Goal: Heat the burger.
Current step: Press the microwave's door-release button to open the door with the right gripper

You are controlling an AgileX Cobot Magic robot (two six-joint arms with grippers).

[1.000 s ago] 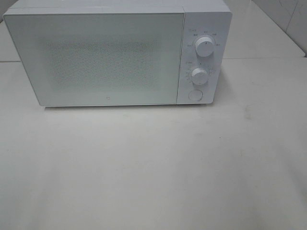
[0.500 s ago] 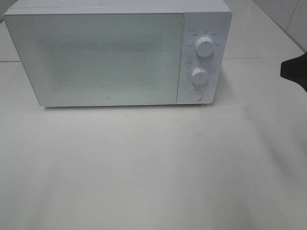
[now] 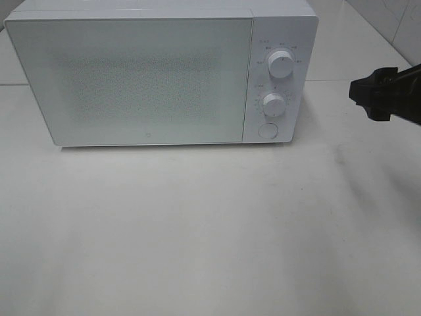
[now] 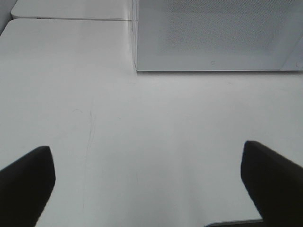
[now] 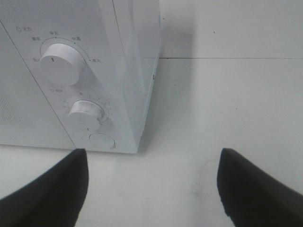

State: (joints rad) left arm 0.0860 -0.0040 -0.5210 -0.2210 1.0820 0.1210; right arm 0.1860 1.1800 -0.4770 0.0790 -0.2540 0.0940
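Observation:
No burger shows in any view. The white microwave (image 3: pixel 151 79) stands at the back of the table with its door shut, and its speckled window shows nothing inside. My right gripper (image 3: pixel 363 99) reaches in from the right edge, a little to the right of the microwave's control panel. Its wrist view shows the fingers wide apart and empty, so the right gripper (image 5: pixel 151 156) is open and facing the two knobs and the round button (image 5: pixel 102 141). My left gripper (image 4: pixel 146 149) is open and empty over bare table, in front of the microwave's left front corner (image 4: pixel 137 68).
The control panel carries an upper knob (image 3: pixel 281 64), a lower knob (image 3: pixel 273 103) and a round button (image 3: pixel 267 130). White table (image 3: pixel 210 230) spreads in front of the microwave. A seam in the tabletop (image 3: pixel 355 80) runs behind the right gripper.
My right gripper has come into the exterior view from the right edge and moved left toward the microwave's panel side. The microwave has not moved.

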